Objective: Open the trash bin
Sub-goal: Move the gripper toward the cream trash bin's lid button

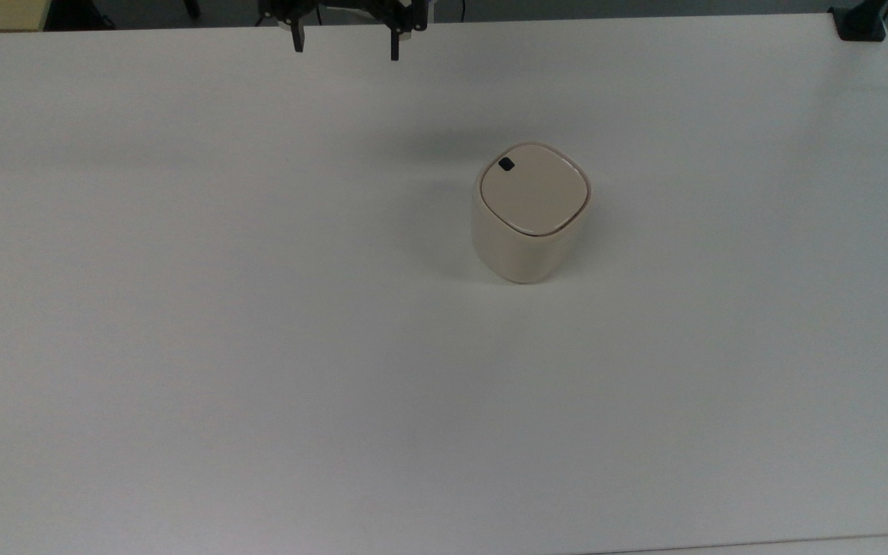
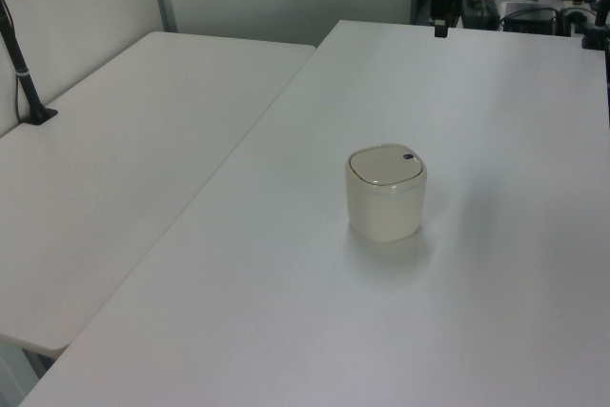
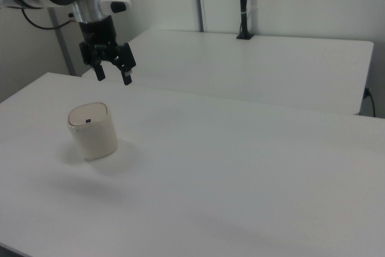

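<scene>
The cream-beige trash bin (image 1: 530,212) stands upright on the white table (image 1: 259,308), its flat lid shut. A small black button (image 1: 506,163) sits at the lid corner toward the top view's upper left. The same bin (image 2: 385,193) (image 3: 92,130) appears in the left and right views. My gripper (image 1: 345,42) hangs open at the table's far edge in the top view, well to the upper left of the bin and touching nothing. In the right view the gripper (image 3: 113,74) hovers above and behind the bin, fingers (image 3: 127,79) spread and pointing down.
A second white table (image 2: 124,150) adjoins this one. A black clamp post (image 1: 860,23) stands at the top view's upper right corner. Another black post (image 3: 243,4) rises from the far table in the right view.
</scene>
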You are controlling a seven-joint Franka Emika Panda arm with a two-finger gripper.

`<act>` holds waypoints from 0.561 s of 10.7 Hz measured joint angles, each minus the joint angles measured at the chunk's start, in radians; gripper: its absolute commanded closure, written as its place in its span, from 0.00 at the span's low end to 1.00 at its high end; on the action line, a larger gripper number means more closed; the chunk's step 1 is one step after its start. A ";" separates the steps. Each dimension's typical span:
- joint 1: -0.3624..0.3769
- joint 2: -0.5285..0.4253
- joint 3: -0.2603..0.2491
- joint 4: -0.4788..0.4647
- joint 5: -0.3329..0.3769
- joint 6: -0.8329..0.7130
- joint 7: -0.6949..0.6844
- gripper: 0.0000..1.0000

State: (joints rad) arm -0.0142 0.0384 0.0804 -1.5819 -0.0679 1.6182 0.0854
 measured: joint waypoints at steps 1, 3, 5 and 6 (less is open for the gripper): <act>0.000 0.002 0.003 -0.001 0.000 0.000 -0.001 0.00; 0.000 0.001 0.003 -0.001 0.000 0.000 -0.001 0.00; 0.000 0.001 0.003 -0.001 0.000 0.000 -0.001 0.00; 0.000 0.001 0.003 -0.001 0.000 0.000 -0.001 0.03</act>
State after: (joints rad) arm -0.0143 0.0397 0.0835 -1.5829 -0.0679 1.6183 0.0843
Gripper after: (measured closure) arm 0.000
